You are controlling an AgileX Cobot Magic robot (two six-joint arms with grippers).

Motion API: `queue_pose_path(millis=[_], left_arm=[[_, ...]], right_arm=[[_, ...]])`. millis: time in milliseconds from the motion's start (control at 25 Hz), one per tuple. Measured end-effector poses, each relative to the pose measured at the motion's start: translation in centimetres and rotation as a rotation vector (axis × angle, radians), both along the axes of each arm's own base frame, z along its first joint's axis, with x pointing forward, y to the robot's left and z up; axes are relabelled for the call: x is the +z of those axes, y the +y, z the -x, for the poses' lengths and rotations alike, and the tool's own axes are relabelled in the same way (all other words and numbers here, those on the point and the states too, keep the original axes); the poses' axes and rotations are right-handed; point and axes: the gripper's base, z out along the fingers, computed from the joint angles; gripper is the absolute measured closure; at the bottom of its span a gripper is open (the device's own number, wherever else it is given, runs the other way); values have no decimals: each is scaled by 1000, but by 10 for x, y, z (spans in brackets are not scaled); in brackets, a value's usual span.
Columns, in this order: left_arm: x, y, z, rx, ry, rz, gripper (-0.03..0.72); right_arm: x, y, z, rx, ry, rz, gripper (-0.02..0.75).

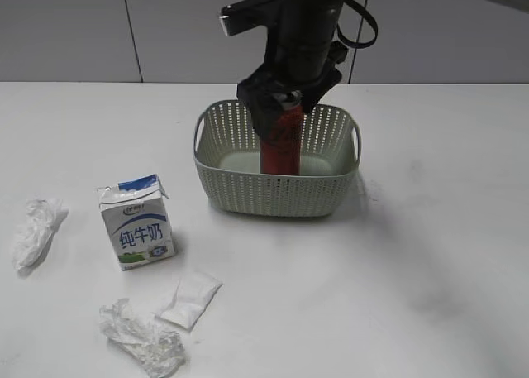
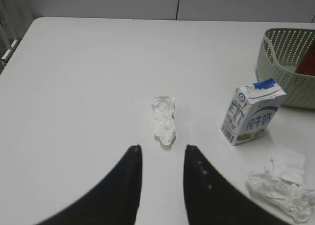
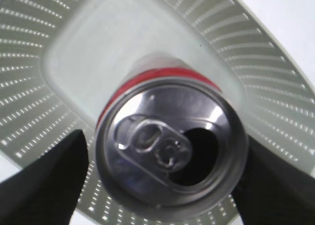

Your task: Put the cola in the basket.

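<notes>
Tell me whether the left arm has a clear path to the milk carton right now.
Probably yes. The left gripper is open and holds nothing, and the milk carton stands upright on bare table ahead to its right; only a crumpled tissue lies straight ahead, off that path.

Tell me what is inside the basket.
The basket holds only the red cola, upright, with the right pincer around its top. Its opened silver lid shows from above. The can hides the floor under it.

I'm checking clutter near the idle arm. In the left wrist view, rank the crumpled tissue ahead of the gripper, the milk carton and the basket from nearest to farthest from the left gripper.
1. Crumpled tissue: just ahead of the left gripper, centre.
2. Milk carton: farther off, to the right, upright.
3. Basket: farthest, at the right edge, beyond the carton.
</notes>
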Motion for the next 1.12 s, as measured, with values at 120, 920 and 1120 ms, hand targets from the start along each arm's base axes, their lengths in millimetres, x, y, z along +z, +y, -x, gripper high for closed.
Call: queue_pose_path(millis=[120, 920, 1120], left_arm=[[0, 0, 0, 0, 0, 0, 473], [0, 0, 0, 0, 0, 0, 473], [0, 0, 0, 0, 0, 0, 473]], right_arm=[[12, 2, -1, -1, -23, -32, 101], [130, -178, -36, -446, -220, -251, 148], [152, -210, -6, -500, -263, -183, 151]])
